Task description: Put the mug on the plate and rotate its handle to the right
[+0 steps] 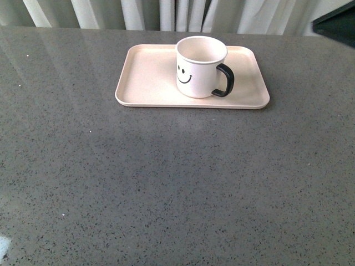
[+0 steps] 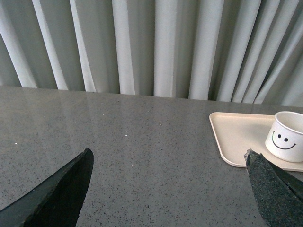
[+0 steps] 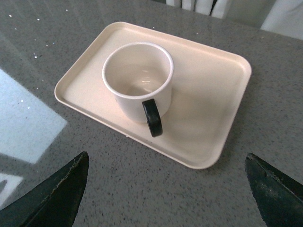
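With the mug (image 1: 198, 67) on the plate (image 1: 144, 83), handle (image 1: 224, 80) turned right, and left hand (image 2: 168, 152) and right hand (image 3: 166, 155) wide and empty, nothing seems left.

We see our left fingers (image 2: 61, 194) and right fingers (image 3: 272, 187): black, wedge-shaped, tapering to blunt tips, with a grainy, matte surface and slightly ragged edges.
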`<state>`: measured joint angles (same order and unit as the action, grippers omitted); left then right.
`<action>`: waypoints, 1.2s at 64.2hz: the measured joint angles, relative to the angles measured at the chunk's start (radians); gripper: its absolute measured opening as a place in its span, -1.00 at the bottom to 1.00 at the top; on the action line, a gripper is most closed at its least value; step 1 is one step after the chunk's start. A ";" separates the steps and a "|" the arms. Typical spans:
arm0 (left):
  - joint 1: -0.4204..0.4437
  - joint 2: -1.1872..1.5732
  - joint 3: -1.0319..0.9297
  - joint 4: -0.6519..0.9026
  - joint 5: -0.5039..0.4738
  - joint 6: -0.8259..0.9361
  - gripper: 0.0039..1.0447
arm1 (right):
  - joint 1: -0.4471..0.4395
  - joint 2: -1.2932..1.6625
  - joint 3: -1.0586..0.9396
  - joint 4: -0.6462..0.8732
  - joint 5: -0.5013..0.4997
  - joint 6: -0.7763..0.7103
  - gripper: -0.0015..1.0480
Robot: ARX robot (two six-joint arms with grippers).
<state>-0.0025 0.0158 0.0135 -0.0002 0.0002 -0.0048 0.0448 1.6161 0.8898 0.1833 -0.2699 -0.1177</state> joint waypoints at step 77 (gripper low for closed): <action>0.000 0.000 0.000 0.000 0.000 0.000 0.83 | 0.112 0.586 0.697 -0.369 0.199 0.306 0.55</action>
<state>-0.0025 0.0158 0.0135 -0.0002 0.0002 -0.0051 0.1570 2.2024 1.5867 -0.1852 -0.0708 0.1886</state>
